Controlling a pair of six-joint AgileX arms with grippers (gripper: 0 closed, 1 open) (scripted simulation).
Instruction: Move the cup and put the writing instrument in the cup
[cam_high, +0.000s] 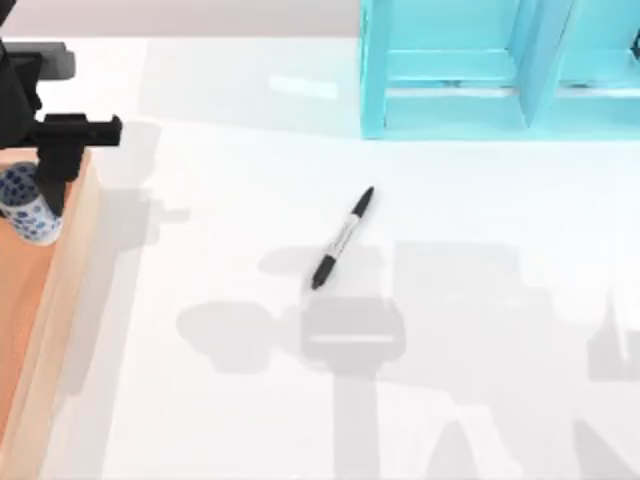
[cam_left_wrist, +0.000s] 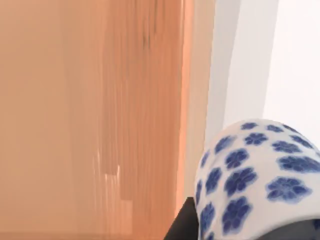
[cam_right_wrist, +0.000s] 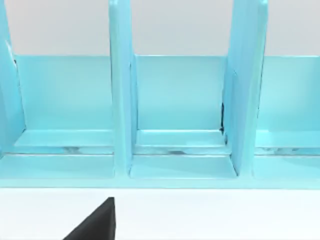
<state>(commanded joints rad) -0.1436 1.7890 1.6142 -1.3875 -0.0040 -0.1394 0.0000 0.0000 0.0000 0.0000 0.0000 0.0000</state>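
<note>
Top view: left tool (cam_high: 40, 185) at far left, over orange wooden board (cam_high: 40, 300), hard against the cup (cam_high: 28, 205). Risk first: cup tipping or slipping off the board edge if lifted on a shallow, off-centre grip. Left wrist view: cup (cam_left_wrist: 255, 175) close up, one dark finger (cam_left_wrist: 182, 225) beside its wall; probably pinching it, though cannot tell for certain. Pen (cam_high: 343, 238) flat mid-tabletop (cam_high: 480, 300), well apart. Right tool facing the turquoise rack (cam_right_wrist: 175, 100); spread or pressed, cannot tell.

Glossy porcelain-look cup (cam_high: 28, 208), matt wood board (cam_high: 30, 330).
</note>
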